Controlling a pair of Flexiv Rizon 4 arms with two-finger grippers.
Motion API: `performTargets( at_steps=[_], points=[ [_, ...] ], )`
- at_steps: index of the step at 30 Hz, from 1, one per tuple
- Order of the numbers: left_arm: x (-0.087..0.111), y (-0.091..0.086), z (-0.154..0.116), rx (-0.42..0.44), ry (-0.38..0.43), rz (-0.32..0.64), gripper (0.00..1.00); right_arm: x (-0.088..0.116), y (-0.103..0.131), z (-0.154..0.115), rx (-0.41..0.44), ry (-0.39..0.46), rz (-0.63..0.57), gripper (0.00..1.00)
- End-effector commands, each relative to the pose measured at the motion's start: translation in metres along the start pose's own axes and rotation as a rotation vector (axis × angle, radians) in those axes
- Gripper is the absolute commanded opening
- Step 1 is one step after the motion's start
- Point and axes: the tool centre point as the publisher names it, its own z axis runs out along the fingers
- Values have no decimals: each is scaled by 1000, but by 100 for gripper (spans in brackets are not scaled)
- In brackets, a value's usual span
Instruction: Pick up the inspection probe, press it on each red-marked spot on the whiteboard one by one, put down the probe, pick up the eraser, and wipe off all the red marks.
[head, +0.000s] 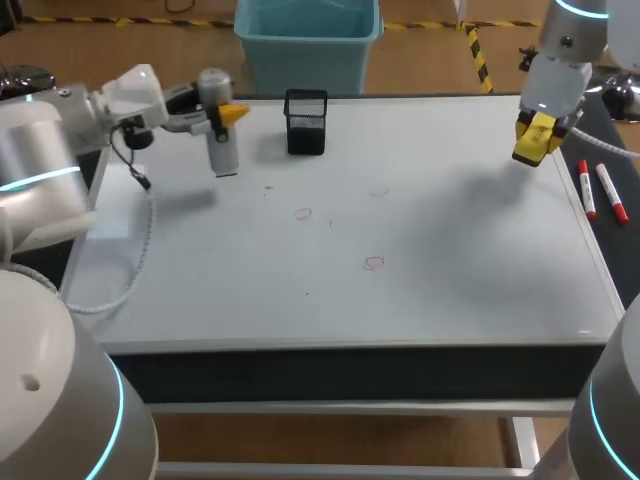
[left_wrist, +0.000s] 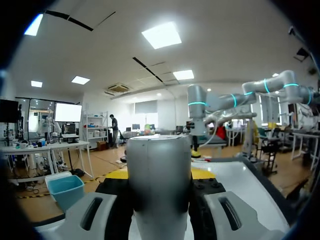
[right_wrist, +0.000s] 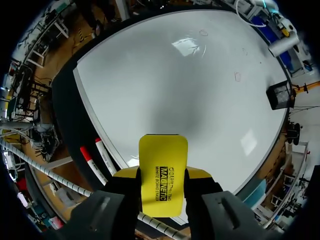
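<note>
- Head view: the left gripper is clamped sideways on the upright probe over the far left corner of the whiteboard. The probe's lower end is clear of the board.
- Three red marks show as faint rings near the board's middle, the farthest barely visible. A black mesh pen cup stands at the far edge.
- The right gripper hangs over the far right corner. The eraser in it blends with the yellow fingertips. Two markers lie just off the board's right edge.
- Left wrist view: the probe fills the middle, squeezed from both sides and hiding most of the fingertips. Only its lower end is cut off.
- Right wrist view: the fingers grasp the yellow eraser on two sides, its rear end in view between them.
</note>
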Motion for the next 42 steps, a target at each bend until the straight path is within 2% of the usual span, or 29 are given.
performTargets(
  at_steps=[1, 7, 12, 19, 28, 42],
  points=[
    [23, -7, 18, 5, -12, 11, 0, 0, -1, -1, 0, 4, -2, 0],
    [52, -11, 33, 27, 32, -4, 0, 0, -1, -1, 0, 4, -2, 0],
    [74, -2, 49, 25, 75, -27, 0, 0, -1, -1, 0, 4, -2, 0],
    [89, 12, 62, 72, 158, -61, 0, 0, -1, -1, 0, 4, -2, 0],
    [97, 32, 85, 75, 221, -98, 0, 0, -1, -1, 0, 4, -2, 0],
    [93, 46, 96, 59, 251, -92, 0, 0, -1, -1, 0, 4, -2, 0]
  ],
)
